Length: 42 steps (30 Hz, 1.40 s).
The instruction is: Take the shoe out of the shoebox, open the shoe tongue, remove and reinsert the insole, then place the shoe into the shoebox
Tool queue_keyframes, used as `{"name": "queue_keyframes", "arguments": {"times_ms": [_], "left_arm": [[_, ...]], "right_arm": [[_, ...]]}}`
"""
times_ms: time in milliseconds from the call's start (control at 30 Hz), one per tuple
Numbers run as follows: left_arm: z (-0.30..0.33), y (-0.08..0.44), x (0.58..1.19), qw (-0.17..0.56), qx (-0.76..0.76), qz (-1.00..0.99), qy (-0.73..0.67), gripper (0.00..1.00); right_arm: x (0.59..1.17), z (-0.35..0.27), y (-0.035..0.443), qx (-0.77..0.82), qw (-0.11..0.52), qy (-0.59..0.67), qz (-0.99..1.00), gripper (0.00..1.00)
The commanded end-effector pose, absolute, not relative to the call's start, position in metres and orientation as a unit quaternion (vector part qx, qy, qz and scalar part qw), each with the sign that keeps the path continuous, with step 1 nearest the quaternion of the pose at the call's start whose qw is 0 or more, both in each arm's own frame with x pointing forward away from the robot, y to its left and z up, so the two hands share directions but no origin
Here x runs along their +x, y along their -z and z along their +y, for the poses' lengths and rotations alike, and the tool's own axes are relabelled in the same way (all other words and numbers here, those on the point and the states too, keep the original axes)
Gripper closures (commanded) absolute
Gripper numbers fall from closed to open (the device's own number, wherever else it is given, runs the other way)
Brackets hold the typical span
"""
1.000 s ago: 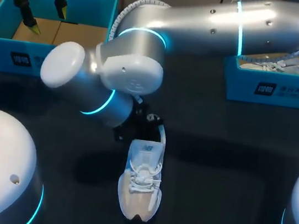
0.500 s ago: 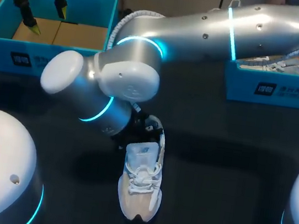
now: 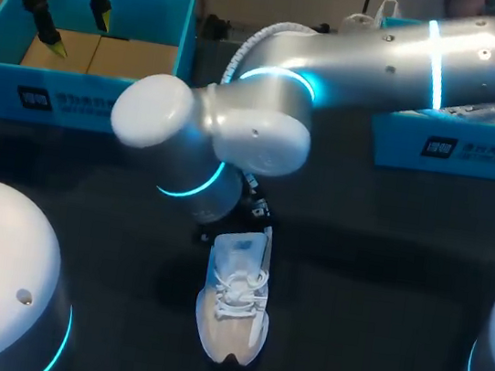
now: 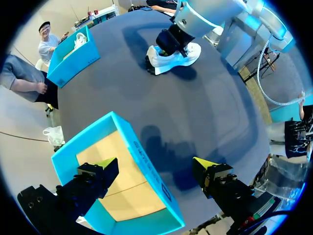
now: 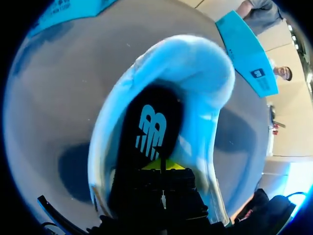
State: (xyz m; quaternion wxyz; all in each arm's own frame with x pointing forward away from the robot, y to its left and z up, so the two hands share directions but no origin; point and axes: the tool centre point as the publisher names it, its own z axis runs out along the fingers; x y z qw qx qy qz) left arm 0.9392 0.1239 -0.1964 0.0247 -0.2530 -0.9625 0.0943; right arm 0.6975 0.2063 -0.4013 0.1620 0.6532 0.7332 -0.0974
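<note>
- Two arms are on the table, but only my right one is dealing with the shoe (image 3: 232, 305). The shoe is lying out of its box on the dark table (image 3: 384, 260), sole down and toe pointing toward me.
- My right arm is coming in from the right side and reaching past the middle. This is putting my right gripper (image 5: 161, 165) at the heel end of the shoe, pointing into the opening.
- From the right wrist I am looking straight into the shoe, where the dark insole (image 5: 149, 132) is lying flat inside. The gripper is sitting past the logo, toward the insole's middle, and I judge it is placed so because the insole is easiest to reach there.
- This gripper is shut, but whether it is clamped on the insole, I cannot tell, because its own body is hiding that.
- My left gripper (image 4: 155, 164) is hovering above the left shoebox (image 3: 74, 104), wide apart and holding nothing. One side is hanging over the cardboard floor and the other over the table, with the box wall below between them.
- I think the left arm is parked there, well apart from the shoe, to give the right arm room. This box is showing an empty floor, so I judge it is ready to take the shoe.
- A second shoebox (image 3: 455, 150) is standing at the right, also well apart from the shoe.
</note>
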Motion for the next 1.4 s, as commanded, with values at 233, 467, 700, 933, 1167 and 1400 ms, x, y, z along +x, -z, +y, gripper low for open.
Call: {"name": "queue_keyframes", "arguments": {"times_ms": [233, 467, 700, 933, 1167, 1400], "left_arm": [[0.124, 0.196, 0.939, 0.025, -0.253, -0.963, -0.093, 0.0], [0.124, 0.196, 0.939, 0.025, -0.253, -0.963, -0.093, 0.0], [0.124, 0.196, 0.939, 0.025, -0.253, -0.963, -0.093, 0.0], [0.124, 0.196, 0.939, 0.025, -0.253, -0.963, -0.093, 0.0], [0.124, 0.196, 0.939, 0.025, -0.253, -0.963, -0.093, 0.0], [0.124, 0.196, 0.939, 0.025, -0.253, -0.963, -0.093, 0.0]], "right_arm": [[0.699, 0.207, 0.394, 0.83, 0.162, 0.002, 0.534, 1.0], [0.704, 0.204, 0.378, 0.825, 0.183, -0.006, 0.534, 1.0], [0.723, 0.206, 0.38, 0.819, 0.164, -0.017, 0.549, 1.0], [0.736, 0.205, 0.402, 0.818, 0.143, -0.024, 0.557, 1.0], [0.732, 0.212, 0.413, 0.82, 0.12, -0.026, 0.56, 1.0], [0.716, 0.22, 0.38, 0.813, 0.118, -0.04, 0.568, 1.0]]}}
